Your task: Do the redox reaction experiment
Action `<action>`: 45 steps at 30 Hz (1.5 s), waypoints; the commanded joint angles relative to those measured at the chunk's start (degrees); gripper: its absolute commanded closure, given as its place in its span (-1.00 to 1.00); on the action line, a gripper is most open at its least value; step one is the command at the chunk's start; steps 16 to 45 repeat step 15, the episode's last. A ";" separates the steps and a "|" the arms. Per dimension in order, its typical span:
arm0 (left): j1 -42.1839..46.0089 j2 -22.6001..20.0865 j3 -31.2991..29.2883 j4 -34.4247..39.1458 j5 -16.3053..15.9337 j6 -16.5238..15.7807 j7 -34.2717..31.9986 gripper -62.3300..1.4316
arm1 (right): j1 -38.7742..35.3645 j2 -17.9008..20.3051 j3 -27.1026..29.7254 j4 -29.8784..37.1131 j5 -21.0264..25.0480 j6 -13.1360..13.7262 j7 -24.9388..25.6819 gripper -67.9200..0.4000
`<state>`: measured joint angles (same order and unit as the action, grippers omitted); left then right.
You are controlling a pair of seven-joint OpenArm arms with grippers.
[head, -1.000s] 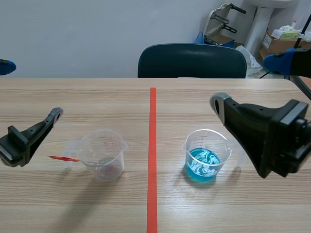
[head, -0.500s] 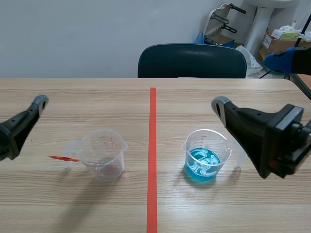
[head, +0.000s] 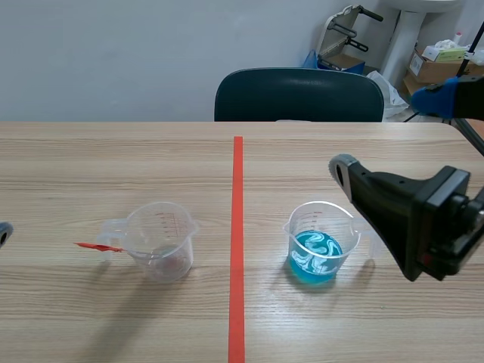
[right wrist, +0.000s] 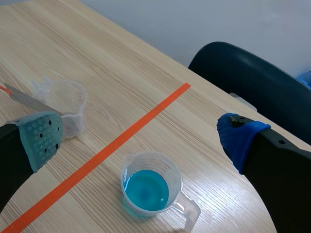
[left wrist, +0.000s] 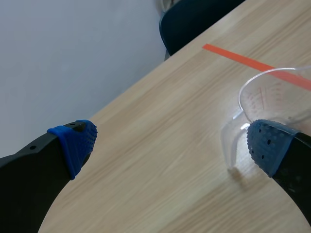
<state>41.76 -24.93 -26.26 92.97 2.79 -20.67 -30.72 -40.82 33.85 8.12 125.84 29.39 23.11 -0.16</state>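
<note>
I see a wood-grain table point(head: 113, 159), orange tape point(head: 237, 227) down mid-frame, and a dark chair point(head: 299, 94) and pale wall point(head: 113, 53) at top. The left gripper point(left wrist: 170, 145) and right gripper point(right wrist: 141, 138) both have their fingers spread apart.

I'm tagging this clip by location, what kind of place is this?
Likely a robotics lab or workroom: a wooden table with an orange-red tape line, a beaker of blue liquid, and cardboard boxes beyond a dark chair.

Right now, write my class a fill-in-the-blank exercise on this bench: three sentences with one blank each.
The beaker near the right gripper holds ____ liquid. The left gripper is ____, holding nothing. The tape line separates ____ beakers on the table. Missing words: blue; open; two.
</note>
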 commanded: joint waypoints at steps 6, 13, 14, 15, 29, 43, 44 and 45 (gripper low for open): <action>4.02 -0.04 -1.53 0.61 -0.85 -0.11 -1.20 -1.00 | 0.52 0.55 -0.09 0.52 0.39 -0.22 -0.39 -1.00; 5.07 0.02 -1.46 0.85 -1.33 -4.81 -1.44 -1.00 | 0.52 0.55 -0.09 0.52 0.42 -0.22 -0.39 -1.00; 5.07 0.00 -1.40 0.85 -2.03 -4.72 -1.60 -1.00 | 0.52 0.55 -0.09 0.52 0.42 -0.22 -0.37 -1.00; 5.05 0.00 -1.40 0.85 -2.19 -4.59 -2.21 -1.00 | 0.52 0.55 -0.09 0.52 0.42 -0.22 -0.35 -1.00; 5.05 0.00 -1.40 0.85 -2.19 -4.59 -2.21 -1.00 | 0.52 0.55 -0.09 0.52 0.42 -0.22 -0.35 -1.00; 5.05 0.00 -1.40 0.85 -2.19 -4.59 -2.21 -1.00 | 0.52 0.55 -0.09 0.52 0.42 -0.22 -0.35 -1.00; 5.05 0.00 -1.40 0.85 -2.19 -4.59 -2.21 -1.00 | 0.52 0.55 -0.09 0.52 0.42 -0.22 -0.35 -1.00; 5.05 0.00 -1.40 0.85 -2.19 -4.59 -2.21 -1.00 | 0.52 0.55 -0.09 0.52 0.42 -0.22 -0.35 -1.00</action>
